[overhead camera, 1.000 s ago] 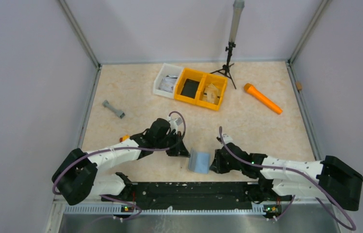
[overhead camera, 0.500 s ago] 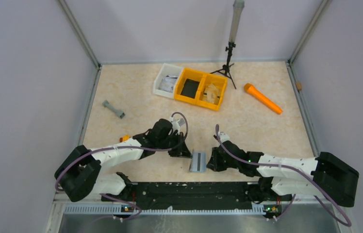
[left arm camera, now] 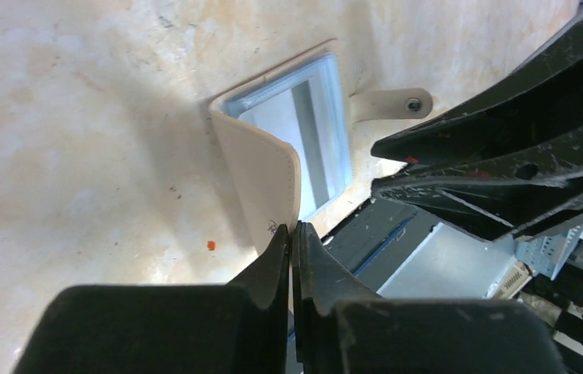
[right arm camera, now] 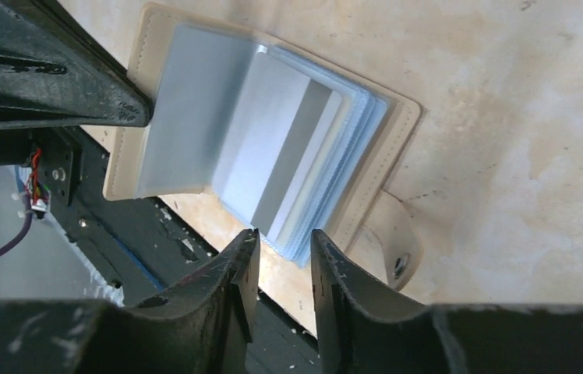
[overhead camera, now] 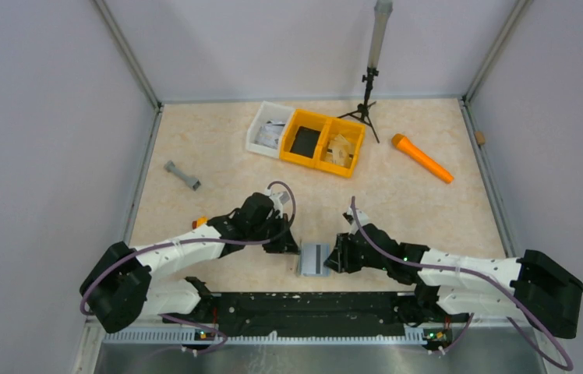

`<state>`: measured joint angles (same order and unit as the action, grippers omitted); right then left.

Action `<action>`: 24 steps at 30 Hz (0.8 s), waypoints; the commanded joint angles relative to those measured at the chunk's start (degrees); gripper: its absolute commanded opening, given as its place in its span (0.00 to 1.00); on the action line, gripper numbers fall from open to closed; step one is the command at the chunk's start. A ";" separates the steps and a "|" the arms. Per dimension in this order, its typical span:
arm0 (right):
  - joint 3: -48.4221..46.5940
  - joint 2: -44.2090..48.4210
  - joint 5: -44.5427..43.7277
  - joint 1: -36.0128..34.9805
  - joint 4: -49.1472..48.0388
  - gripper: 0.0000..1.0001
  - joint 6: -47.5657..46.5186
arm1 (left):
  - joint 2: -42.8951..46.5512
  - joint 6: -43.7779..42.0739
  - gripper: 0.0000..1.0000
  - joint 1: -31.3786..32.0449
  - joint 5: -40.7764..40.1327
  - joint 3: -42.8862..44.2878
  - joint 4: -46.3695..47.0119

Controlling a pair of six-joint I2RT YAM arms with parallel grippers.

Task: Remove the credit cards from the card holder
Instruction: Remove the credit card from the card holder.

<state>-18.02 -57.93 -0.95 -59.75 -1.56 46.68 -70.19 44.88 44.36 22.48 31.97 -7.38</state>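
Card holder [overhead camera: 316, 259]: lies open on the bench [overhead camera: 429, 210] at the middle of its near edge, just beside the black rail [overhead camera: 312, 304] that carries the arm bases; it sits between the two grippers.
Cover: tan on the outside; one flap [left arm camera: 269, 175] is raised off the bench, and the other lies flat under the sleeves.
Sleeves [right arm camera: 195, 125]: clear, blue-tinted leaves fanned in a stack inside the cover.
Card [right arm camera: 288, 148]: silvery with a grey stripe, seen through the top leaf of the stack; how many more lie beneath cannot be told.
Strap [right arm camera: 390, 241]: a tan tab with a snap, sticking out from the holder's side, flat on the bench.
Left gripper [left arm camera: 292, 230]: fingers together, clamped on the edge of the raised tan flap.
Right gripper [right arm camera: 280, 241]: fingers a little apart, their tips at the free edge of the sleeve stack; whether they touch it cannot be told.
Bins: a white bin [overhead camera: 267, 128] and a yellow bin [overhead camera: 323, 140] touch side by side near the middle of the far edge.
Tripod [overhead camera: 366, 93]: black, at the far edge just beside the yellow bin.
Orange stick [overhead camera: 422, 158]: towards the far right corner.
Grey piece [overhead camera: 182, 175]: near the left edge.
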 commanded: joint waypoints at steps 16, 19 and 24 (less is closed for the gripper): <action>-1.40 0.33 -4.18 1.23 2.12 0.67 6.43 | 8.17 -5.39 0.51 0.75 -21.95 8.44 -28.11; -0.93 4.37 -3.78 1.27 5.61 0.67 6.59 | 10.51 -4.71 0.52 1.50 -21.91 9.56 -28.70; -0.66 10.03 -6.74 1.19 12.10 0.69 7.32 | 14.81 -2.90 0.52 3.77 -18.29 10.42 -25.20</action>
<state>-17.37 -51.62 -4.25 -58.96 4.62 52.99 -58.70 40.69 46.46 1.87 39.99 -34.63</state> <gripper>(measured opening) 0.674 0.541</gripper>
